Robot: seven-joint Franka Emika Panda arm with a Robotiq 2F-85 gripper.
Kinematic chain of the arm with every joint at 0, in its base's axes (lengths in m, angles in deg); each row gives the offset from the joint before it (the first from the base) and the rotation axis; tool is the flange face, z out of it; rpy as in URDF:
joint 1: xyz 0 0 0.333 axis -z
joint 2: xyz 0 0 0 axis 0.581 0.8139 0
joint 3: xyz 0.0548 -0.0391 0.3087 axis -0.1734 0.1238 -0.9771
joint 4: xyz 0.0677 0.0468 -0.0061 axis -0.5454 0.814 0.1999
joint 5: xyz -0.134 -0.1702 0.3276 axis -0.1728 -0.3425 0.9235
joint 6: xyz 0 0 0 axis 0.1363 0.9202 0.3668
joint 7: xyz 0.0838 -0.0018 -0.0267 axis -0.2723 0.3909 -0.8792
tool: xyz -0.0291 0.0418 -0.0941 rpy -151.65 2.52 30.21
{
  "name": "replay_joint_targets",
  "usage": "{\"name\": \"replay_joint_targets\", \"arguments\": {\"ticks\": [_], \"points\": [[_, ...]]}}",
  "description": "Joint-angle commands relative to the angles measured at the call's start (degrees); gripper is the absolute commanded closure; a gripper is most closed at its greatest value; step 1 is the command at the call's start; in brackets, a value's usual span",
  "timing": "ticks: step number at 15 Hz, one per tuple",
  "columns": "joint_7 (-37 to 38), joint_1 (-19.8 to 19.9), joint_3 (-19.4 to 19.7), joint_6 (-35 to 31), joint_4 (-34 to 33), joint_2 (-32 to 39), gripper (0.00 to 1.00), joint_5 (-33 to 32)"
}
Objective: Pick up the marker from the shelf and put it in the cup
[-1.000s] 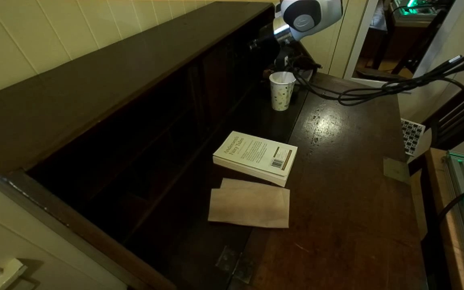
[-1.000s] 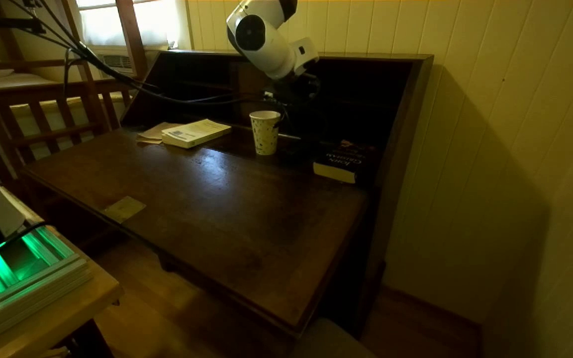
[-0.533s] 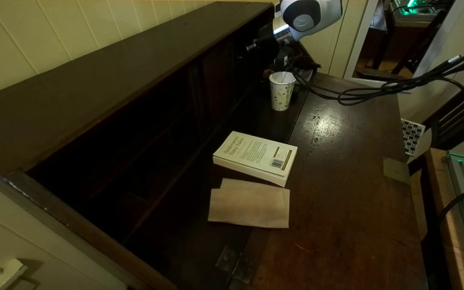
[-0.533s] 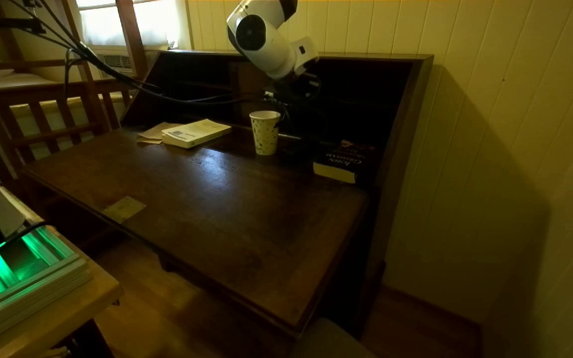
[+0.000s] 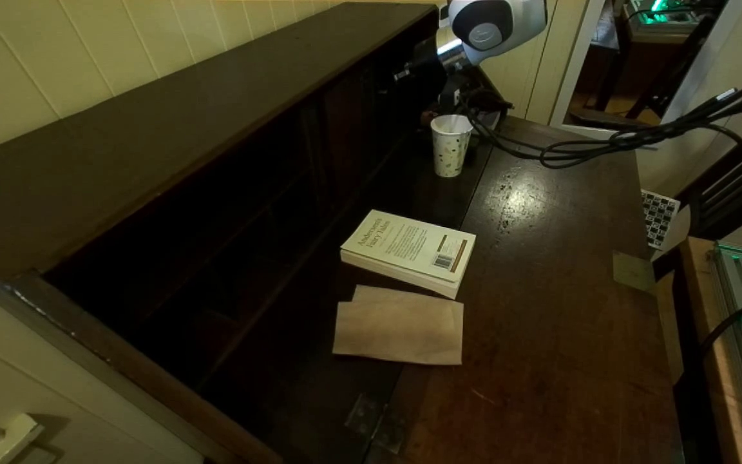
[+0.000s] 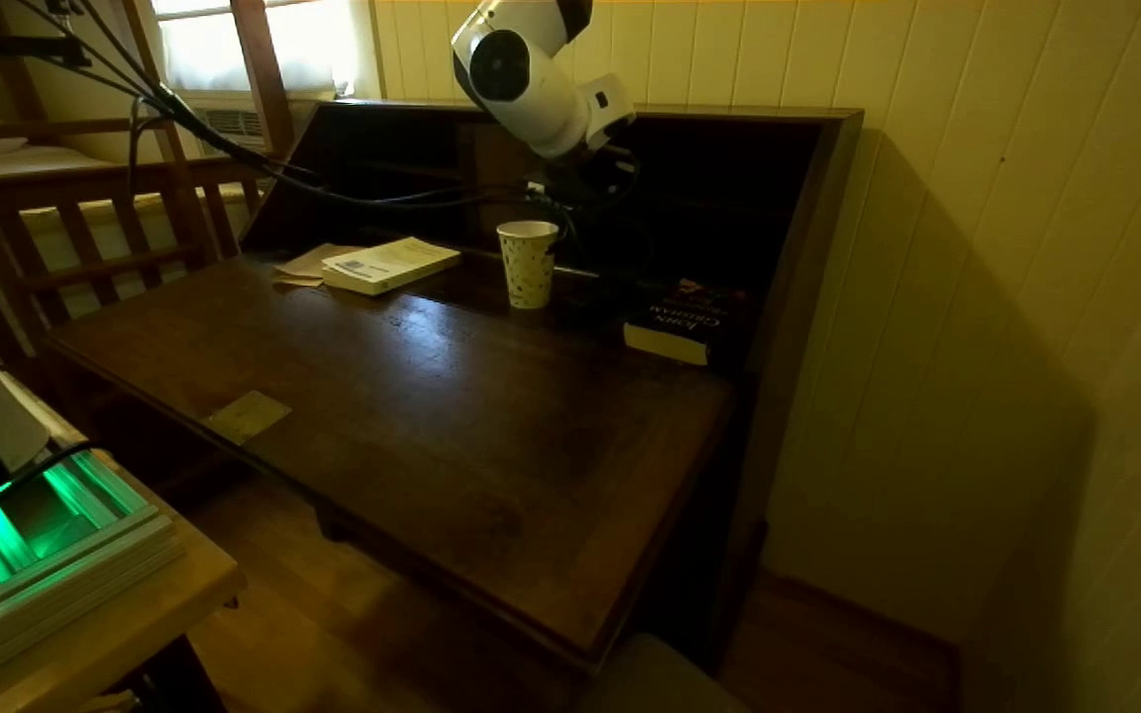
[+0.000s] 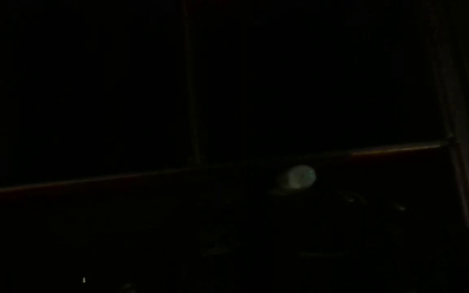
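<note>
The dark-brown shelf runs along the wall, its compartments deep in shadow. My gripper reaches into the compartment at its far end in an exterior view, above and behind the cup, and its jaws are mostly shut. A pale round end, possibly the marker's, shows in the wrist view just below a shelf edge. Darkness there hides the fingers, so whether the marker sits between them I cannot tell. Below the arm, the white speckled cup stands upright on the desk and also shows as a cup from the front.
A white book lies on the desk beside brown paper. Near the right end is a dark thick book. Black cables hang from the arm close behind the cup. An upright divider splits the compartments.
The jaws have gone from partly open to mostly shut, and a fingertip glint has shifted slightly down and left in an exterior view. Arm, cup and books have stayed put.
</note>
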Motion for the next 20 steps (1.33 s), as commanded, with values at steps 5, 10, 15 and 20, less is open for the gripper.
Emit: {"name": "replay_joint_targets", "arguments": {"ticks": [5,10,15,20], "points": [[-0.5,0.4,-0.6,-0.6,3.2,-2.0,0.93,9.9],[-1.0,-0.3,-0.1,-2.3,5.5,-4.7,0.93,15.4],[-1.9,-0.8,0.3,-6.4,8.9,-9.0,0.93,17.5],[-0.9,-1.2,0.2,-11.1,11.4,-12.4,0.93,19.7]]}}
